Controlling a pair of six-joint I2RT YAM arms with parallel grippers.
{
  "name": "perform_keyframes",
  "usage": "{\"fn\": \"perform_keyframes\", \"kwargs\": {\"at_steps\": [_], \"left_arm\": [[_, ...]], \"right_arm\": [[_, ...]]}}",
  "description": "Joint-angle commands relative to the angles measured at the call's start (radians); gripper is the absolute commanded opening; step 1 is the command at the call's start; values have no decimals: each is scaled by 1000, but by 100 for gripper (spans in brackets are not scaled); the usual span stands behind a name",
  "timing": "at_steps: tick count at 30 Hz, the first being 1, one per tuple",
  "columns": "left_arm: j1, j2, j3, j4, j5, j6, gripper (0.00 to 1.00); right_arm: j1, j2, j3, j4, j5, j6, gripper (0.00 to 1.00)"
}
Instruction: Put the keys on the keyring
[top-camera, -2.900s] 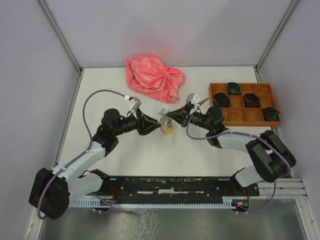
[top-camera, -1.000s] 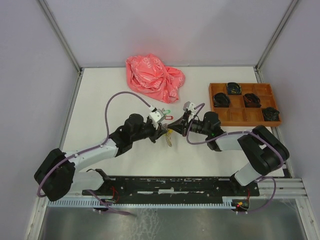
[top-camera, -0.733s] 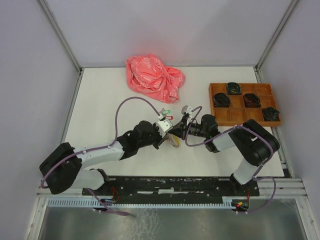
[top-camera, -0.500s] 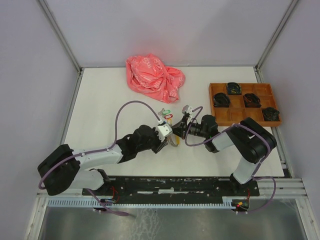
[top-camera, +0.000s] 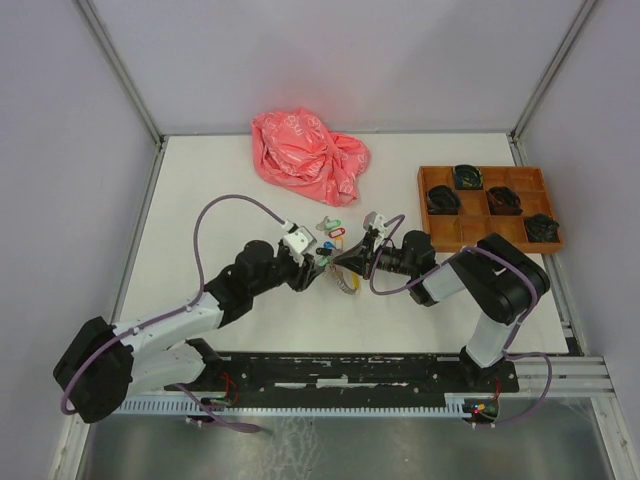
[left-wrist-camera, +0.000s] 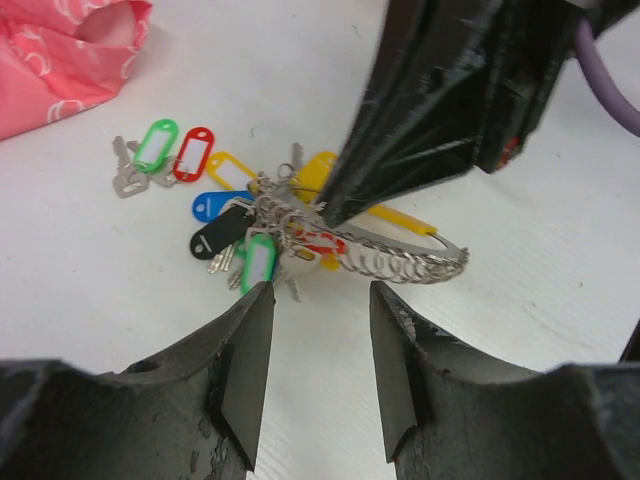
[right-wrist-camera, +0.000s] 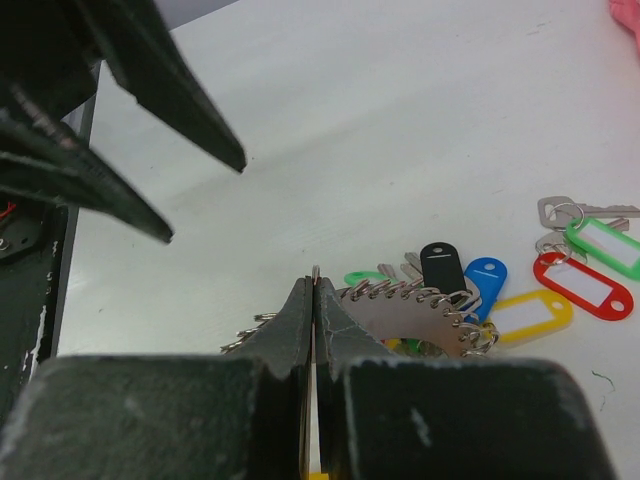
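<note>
The left tool hung low over the table with its fingers apart and nothing between them. Just ahead of its tips lay the keyring, a large loop wrapped in coiled wire, with a bunch of tagged keys crowded at the end nearer the left finger. Black, blue, yellow and green tags showed in it.

The right tool faced the left one from the far side of the keyring. Its fingers were pressed together and clamped on the keyring's edge, and a sliver of wire stuck out at their tips.

Past the bunch, ahead and to the left of the left tool, the keys lay flat on the table. The green tag sat just beside the red tag, off the keyring and near the bunch's yellow tag.

Farther out in that direction sat a crumpled pink bag. Well apart from both tools, beyond the right arm, stood an orange tray with dark items in its compartments.
</note>
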Motion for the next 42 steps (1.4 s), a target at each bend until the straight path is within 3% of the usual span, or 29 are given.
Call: {"fn": "perform_keyframes", "kwargs": {"at_steps": [1, 8, 18, 26, 42], "left_arm": [[136, 46, 0, 173, 195, -125, 50], [289, 224, 27, 381, 494, -224, 48], [330, 351, 79, 374, 743, -2, 48], [330, 410, 179, 149, 827, 191, 42], [327, 482, 220, 104, 880, 258, 34]], "right_arm": [[-3, 11, 12, 96, -50, -10, 2], [-4, -1, 19, 90, -66, -9, 2], [-4, -31, 13, 47, -100, -44, 3], [-3, -52, 17, 26, -110, -53, 3], [-3, -68, 22, 19, -128, -51, 4]]}}
